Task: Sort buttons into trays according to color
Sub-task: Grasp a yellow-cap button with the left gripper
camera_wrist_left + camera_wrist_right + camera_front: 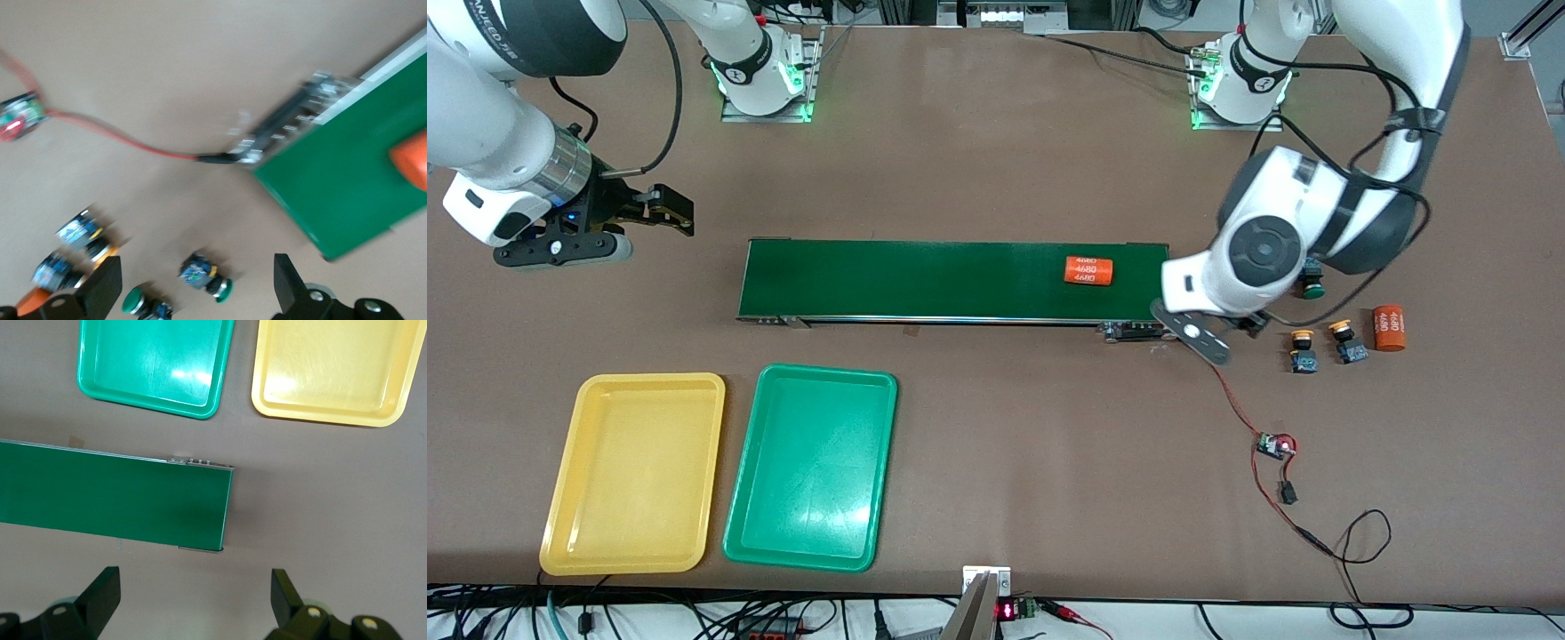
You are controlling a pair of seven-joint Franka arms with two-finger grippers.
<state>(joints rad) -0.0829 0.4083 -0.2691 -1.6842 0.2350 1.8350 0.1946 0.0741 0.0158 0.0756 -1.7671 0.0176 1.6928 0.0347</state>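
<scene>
My left gripper [195, 290] is open and hangs over the table beside the conveyor belt's end, with a green-capped button [203, 277] lying on its side between its fingers and below them. A second green-capped button [143, 303] lies close by. It shows in the front view [1310, 283], while my left wrist [1258, 249] hides the first one there. Two yellow-capped buttons [1303, 348] [1347, 340] lie nearer the front camera. The yellow tray [636, 471] and the green tray [811, 467] sit empty side by side. My right gripper [667, 213] is open and empty, waiting above the table off the belt's other end.
A long dark-green conveyor belt [951, 280] carries an orange "4680" cylinder [1089, 270]. Another orange cylinder [1388, 327] stands beside the yellow buttons. A red wire [1232, 396] runs from the belt to a small circuit board [1273, 444] and on to a black cable.
</scene>
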